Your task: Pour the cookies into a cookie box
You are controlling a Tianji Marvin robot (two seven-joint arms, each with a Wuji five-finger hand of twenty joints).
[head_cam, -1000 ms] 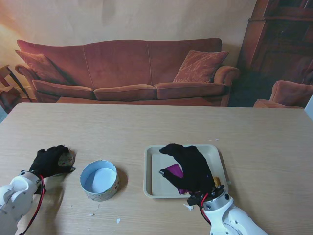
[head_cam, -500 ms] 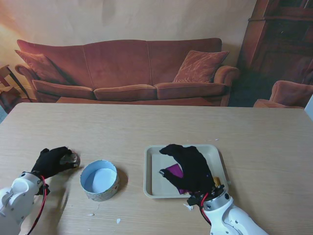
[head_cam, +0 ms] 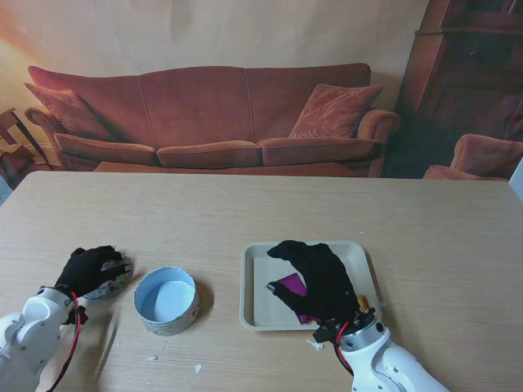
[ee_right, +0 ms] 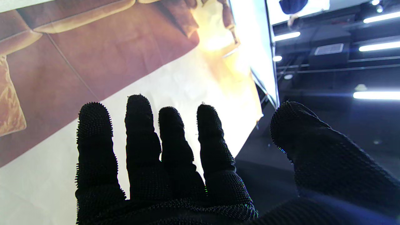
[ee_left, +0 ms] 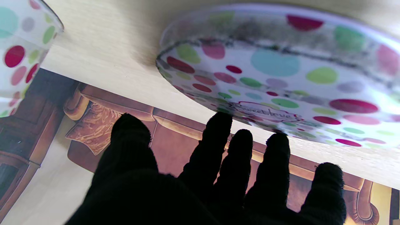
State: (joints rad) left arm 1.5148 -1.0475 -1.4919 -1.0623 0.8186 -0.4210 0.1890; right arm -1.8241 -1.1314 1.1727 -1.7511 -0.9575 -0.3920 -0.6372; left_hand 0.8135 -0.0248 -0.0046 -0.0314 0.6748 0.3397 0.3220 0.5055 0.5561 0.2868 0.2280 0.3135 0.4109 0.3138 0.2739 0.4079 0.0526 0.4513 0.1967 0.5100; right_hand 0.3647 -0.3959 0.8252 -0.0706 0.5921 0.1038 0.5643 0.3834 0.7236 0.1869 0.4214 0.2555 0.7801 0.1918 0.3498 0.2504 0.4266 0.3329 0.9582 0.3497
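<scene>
Lid [head_cam: 109, 283] parked at 9 o'clock of open cookie box [head_cam: 166, 300], left hand [head_cam: 88, 270] fingertips [ee_left: 218, 125] touching it, grasp unclear. Right hand [head_cam: 315, 279], grip unclear, over purple packet [head_cam: 289, 286] in tray [head_cam: 255, 286].

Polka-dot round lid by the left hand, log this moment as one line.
left hand: open, fingers over polka-dot round lid lying on table | round blue-lined cookie box: open, upright | right hand: open, over beige tray
</scene>
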